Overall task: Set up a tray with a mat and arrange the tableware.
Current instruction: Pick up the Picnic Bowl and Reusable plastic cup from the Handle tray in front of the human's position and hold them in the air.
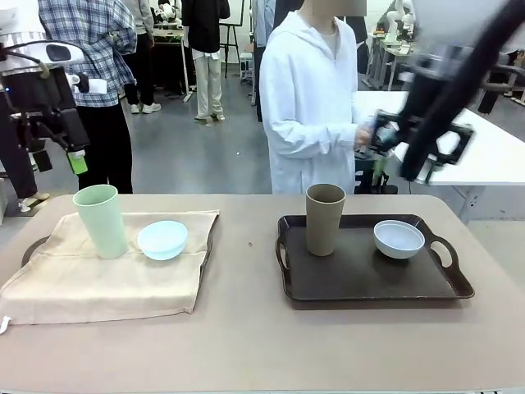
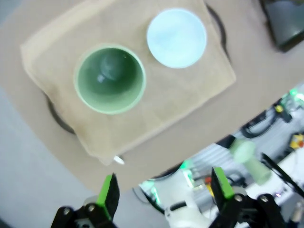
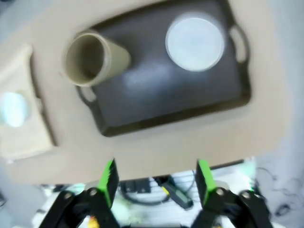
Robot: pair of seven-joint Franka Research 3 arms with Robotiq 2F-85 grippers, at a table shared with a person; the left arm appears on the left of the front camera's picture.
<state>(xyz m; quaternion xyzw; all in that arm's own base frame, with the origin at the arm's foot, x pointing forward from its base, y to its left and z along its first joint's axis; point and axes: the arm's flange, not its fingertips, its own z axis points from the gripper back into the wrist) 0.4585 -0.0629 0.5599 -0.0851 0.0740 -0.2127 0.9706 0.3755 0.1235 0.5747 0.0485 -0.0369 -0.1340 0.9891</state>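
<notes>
Seemingly Halfway: Notes for the Next Carry

Found the pale green cup (image 1: 102, 220) and the light blue bowl (image 1: 162, 240) upright, just beside each other, on the beige mat (image 1: 107, 287) draped over the left tray (image 1: 33, 246). Found the tan-brown cup (image 1: 325, 218) and the white bowl (image 1: 399, 239) well apart on the bare dark tray (image 1: 361, 275). Saw the left claw (image 2: 164, 190) spread and empty, high over the mat. Saw the right claw (image 3: 154, 178) likewise spread, holding nothing, high over the dark tray.

Judged the tan-brown cup the likely next pick. Called for a straight descent over the rim, a firm pinch on one wall, a lift clear of the tray lip, and a gentle placing on open cloth. Needed care not to rumple the mat or knock the green cup.
</notes>
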